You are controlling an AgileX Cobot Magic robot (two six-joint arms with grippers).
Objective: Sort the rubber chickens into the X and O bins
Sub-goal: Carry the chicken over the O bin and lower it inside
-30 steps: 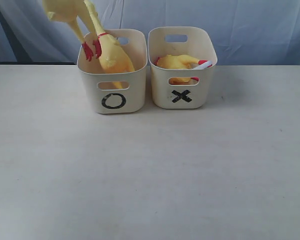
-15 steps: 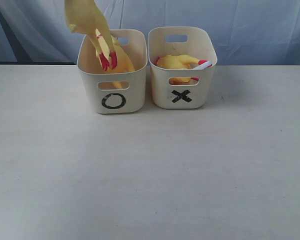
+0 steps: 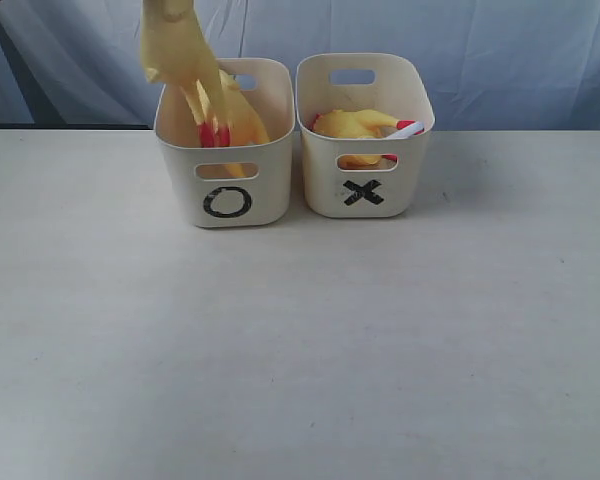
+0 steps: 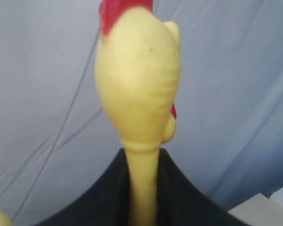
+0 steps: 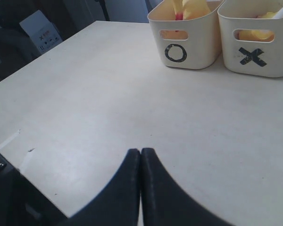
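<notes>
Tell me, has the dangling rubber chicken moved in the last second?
Yes. The dangling rubber chicken has shifted right and down, from over the left rim of the O bin to dipping inside it.

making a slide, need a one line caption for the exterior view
A long rubber chicken hangs feet-first into the O bin, the X bin beside it already holding a shorter chicken.

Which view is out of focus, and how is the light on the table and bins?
Left wrist view: the held chicken sits near the lens and looks soft. Exterior view: even light, only faint shadows beside the O bin and X bin. Right wrist view: table evenly lit, no glare.
</notes>
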